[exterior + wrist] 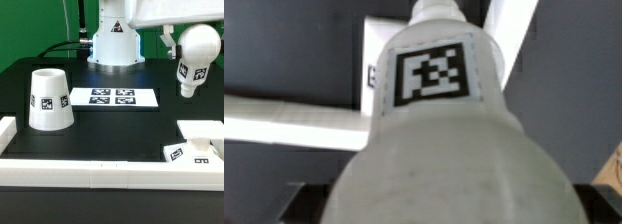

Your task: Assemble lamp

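Note:
My gripper is shut on the white rounded bulb and holds it in the air at the exterior view's upper right, tagged neck pointing down. It hangs above the low blocky base, well apart from it. The base rests on the table at the right front. The cone shade stands wide end down at the left. In the wrist view the bulb fills the frame, its tag facing the camera. The gripper shows only as dark fingers at the bulb's sides.
The marker board lies flat at the middle back, in front of the arm's white pedestal. White border rails run along the front and the left edge of the black table.

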`<state>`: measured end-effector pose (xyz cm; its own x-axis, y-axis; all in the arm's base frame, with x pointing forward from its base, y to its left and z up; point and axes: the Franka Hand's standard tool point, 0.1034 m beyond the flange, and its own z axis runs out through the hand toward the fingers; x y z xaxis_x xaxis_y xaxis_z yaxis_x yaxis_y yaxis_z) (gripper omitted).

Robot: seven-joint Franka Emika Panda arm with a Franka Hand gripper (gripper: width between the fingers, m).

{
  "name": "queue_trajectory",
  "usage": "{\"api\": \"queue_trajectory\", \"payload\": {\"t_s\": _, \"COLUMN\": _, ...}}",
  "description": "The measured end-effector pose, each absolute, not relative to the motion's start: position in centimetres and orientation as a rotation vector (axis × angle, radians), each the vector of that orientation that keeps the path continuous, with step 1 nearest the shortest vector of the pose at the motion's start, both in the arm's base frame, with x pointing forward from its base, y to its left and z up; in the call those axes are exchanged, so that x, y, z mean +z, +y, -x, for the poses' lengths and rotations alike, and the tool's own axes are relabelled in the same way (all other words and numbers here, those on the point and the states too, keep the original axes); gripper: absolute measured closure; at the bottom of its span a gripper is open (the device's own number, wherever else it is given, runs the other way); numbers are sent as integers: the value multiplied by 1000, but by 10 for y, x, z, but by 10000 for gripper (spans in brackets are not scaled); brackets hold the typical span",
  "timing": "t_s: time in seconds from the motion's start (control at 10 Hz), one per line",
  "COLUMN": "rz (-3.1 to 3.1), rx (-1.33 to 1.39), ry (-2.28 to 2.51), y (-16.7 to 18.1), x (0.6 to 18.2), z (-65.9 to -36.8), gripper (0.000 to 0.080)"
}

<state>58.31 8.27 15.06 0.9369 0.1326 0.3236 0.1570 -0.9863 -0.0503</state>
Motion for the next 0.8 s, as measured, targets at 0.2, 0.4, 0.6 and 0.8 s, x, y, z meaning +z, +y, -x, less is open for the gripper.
{"api": "queue_trajectory", "payload": {"t_s": 0.2, "rz": 2982, "rx": -740, "ry": -220, "y": 78, "x": 152, "z": -587, "gripper": 222}}
{"api": "queue_trajectory", "payload": {"t_s": 0.4, "rz": 2965, "rx": -854, "ry": -274, "y": 75, "x": 158, "z": -597, "gripper": 222}}
{"api": "queue_trajectory", "payload": {"t_s": 0.6, "rz": 2970, "rx": -833, "ry": -321, "y": 75, "x": 166, "z": -615, "gripper": 222}}
{"api": "queue_trajectory", "payload": {"t_s": 0.8, "rz": 2969, "rx": -833, "ry": -322, "y": 76, "x": 164, "z": -618, "gripper": 222}}
